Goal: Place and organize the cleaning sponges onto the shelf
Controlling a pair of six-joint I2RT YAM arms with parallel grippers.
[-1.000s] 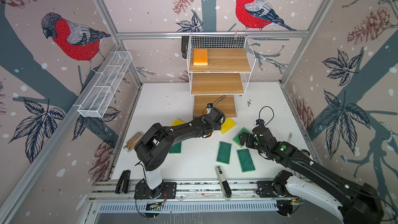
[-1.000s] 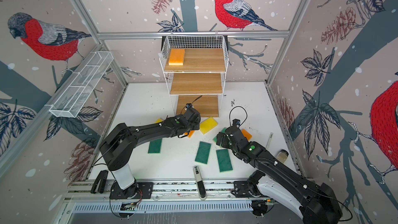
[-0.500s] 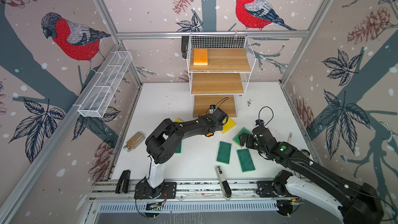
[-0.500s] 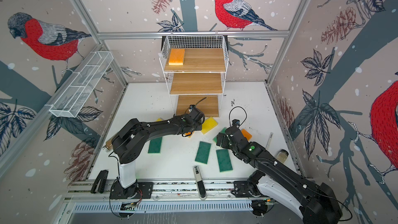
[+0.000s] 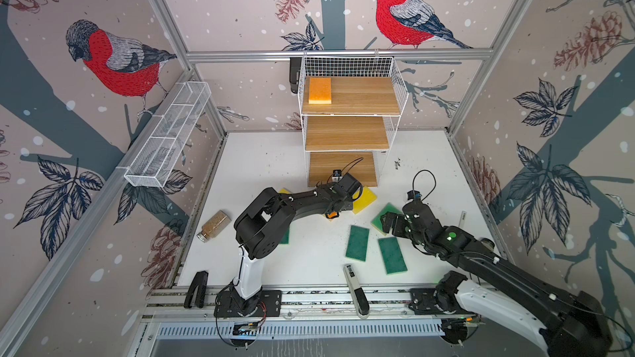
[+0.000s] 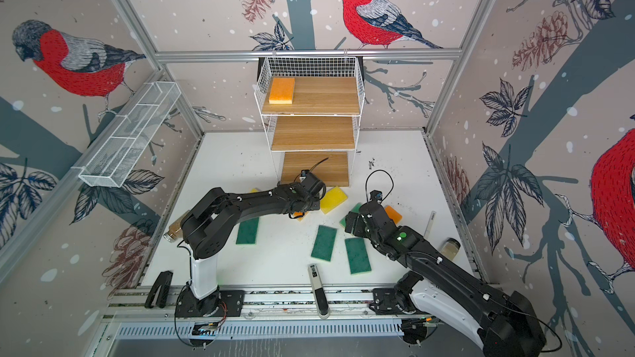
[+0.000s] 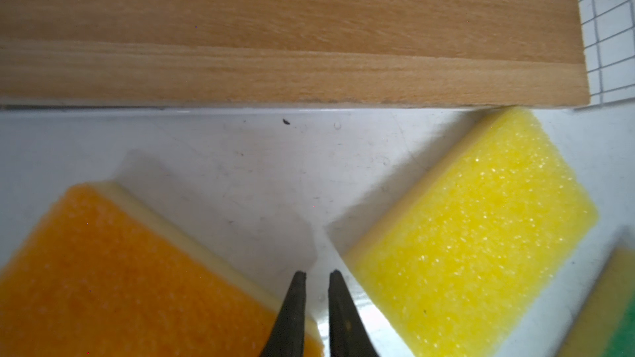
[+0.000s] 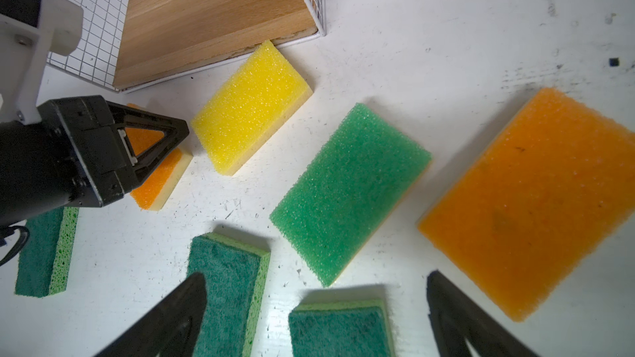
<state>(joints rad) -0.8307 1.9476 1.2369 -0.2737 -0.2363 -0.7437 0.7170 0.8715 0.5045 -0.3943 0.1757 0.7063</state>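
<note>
**Left pincer** (image 7: 316,274): fingers drawn together, only a sliver between the tips, gripping nothing. It sits low over the desk (image 7: 240,173), just in front of the shelf (image 5: 347,133).

**Right pincer** (image 8: 316,276): fingers spread wide, empty. It hovers in front of the shelf and to its right, well apart from it.

**Shelf**: white wire-grid rack with three stepped wooden boards.

**Sponges, nine:**
- Orange sponge A (image 5: 320,90): flat on the shelf's top board, at its left end.
- Orange sponge B (image 7: 120,286): on the desk just in front of the shelf's lowest board, under the left pincer's body, pale underlayer showing. Whether the pincer touches it cannot be told.
- Yellow sponge A (image 8: 251,108): on the desk, one corner up against the shelf's front right corner.
- Yellow sponge B (image 5: 283,191): in front of the shelf to its left, mostly hidden behind the left arm.
- Light green sponge (image 8: 350,194): in front and to the right of the shelf, beyond yellow sponge A.
- Orange sponge C (image 8: 529,200): farther right again, beside the light green sponge but apart from it.
- Dark green sponge A (image 5: 357,242) and dark green sponge B (image 5: 392,255): side by side, well in front of the shelf.
- Dark green sponge C (image 6: 247,230): well in front of the shelf, to its left, partly under the left arm.

**Other items:**
- Mesh trough (image 5: 168,139): on the side wall, left of the shelf.
- Glass jar (image 5: 213,225): on its side, far left of the shelf.
- White-and-black handheld device (image 5: 355,286): farthest in front of the shelf, at the desk's front edge.
</note>
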